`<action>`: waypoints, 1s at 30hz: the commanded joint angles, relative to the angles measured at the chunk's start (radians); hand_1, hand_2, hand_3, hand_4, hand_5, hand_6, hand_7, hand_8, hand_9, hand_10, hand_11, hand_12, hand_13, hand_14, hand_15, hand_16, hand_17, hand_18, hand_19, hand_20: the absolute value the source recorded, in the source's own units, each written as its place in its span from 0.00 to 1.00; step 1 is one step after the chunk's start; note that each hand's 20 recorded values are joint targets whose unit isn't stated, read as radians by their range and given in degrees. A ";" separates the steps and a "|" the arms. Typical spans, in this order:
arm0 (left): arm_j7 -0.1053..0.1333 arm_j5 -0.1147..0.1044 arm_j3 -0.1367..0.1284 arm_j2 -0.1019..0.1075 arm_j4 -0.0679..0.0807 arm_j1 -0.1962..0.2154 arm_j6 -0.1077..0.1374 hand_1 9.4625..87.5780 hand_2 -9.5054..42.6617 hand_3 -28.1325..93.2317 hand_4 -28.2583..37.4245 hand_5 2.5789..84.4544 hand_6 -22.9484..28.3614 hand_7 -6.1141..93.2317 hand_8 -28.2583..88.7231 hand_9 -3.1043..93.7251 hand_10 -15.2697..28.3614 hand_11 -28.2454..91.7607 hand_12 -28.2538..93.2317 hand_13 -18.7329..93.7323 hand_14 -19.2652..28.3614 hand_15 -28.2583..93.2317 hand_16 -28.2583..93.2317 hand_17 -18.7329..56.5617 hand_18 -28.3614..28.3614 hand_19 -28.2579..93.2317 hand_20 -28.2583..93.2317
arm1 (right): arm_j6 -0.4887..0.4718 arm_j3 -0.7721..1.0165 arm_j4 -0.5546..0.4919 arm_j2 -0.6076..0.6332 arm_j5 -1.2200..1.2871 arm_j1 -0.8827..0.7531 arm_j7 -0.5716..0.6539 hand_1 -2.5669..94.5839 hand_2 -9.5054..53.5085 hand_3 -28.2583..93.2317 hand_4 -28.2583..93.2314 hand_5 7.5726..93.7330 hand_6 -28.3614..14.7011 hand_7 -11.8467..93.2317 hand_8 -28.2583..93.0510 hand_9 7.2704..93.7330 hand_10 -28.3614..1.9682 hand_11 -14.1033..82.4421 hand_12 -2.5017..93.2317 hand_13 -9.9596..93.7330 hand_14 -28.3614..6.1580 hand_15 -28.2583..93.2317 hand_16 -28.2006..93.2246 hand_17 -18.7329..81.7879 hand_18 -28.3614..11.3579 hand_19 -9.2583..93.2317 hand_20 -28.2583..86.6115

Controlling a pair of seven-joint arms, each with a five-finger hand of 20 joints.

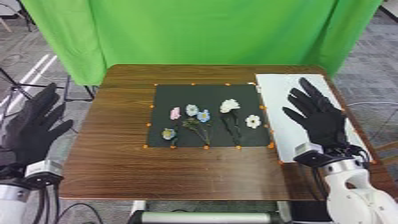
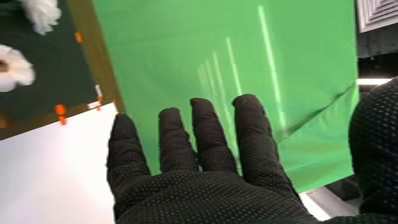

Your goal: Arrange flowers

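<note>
Flowers [image 1: 202,116] on dark mat, centre of brown surface [image 1: 178,172]; stems toward robot. Lie left of right hand's [image 1: 322,125] fingers, well apart, untouched. Those fingers straight, spread, holding nothing, above white sheet [image 1: 284,107]. Left hand [image 1: 34,122] beyond surface's left edge, fingers extended, empty.

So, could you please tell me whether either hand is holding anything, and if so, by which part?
Nothing is held: the left hand and the right hand are both open and empty, and the flowers lie on the dark sheet.
</note>
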 commanded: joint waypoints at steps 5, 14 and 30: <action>-0.020 -0.018 0.006 -0.020 -0.006 0.025 -0.009 0.14 0.06 0.76 0.00 0.17 0.46 0.21 0.18 0.16 0.52 0.21 0.44 0.23 0.64 0.21 0.33 0.01 0.89 0.50 0.27 | -0.005 -0.003 -0.005 -0.029 -0.014 -0.014 0.012 0.14 0.14 0.90 0.04 0.24 0.60 0.18 0.18 0.23 0.55 0.15 0.28 0.26 0.51 0.17 0.56 0.12 0.27 0.36 0.41; -0.042 -0.010 0.018 -0.033 -0.005 0.023 -0.005 0.15 0.06 0.76 0.00 0.16 0.46 0.21 0.18 0.15 0.51 0.21 0.47 0.23 0.62 0.21 0.35 0.00 0.89 0.49 0.27 | -0.025 -0.001 -0.012 -0.045 0.000 -0.028 0.025 0.14 0.14 0.90 0.04 0.24 0.59 0.18 0.18 0.23 0.56 0.15 0.28 0.26 0.52 0.17 0.57 0.12 0.27 0.35 0.40; -0.054 -0.016 0.008 -0.030 -0.011 0.034 -0.002 0.15 0.07 0.77 0.00 0.16 0.46 0.21 0.18 0.16 0.51 0.20 0.48 0.23 0.62 0.21 0.35 0.00 0.89 0.48 0.28 | -0.022 -0.017 -0.006 -0.052 0.022 -0.001 0.040 0.15 0.15 0.90 0.04 0.26 0.59 0.19 0.18 0.25 0.58 0.15 0.26 0.27 0.61 0.16 0.52 0.13 0.29 0.34 0.39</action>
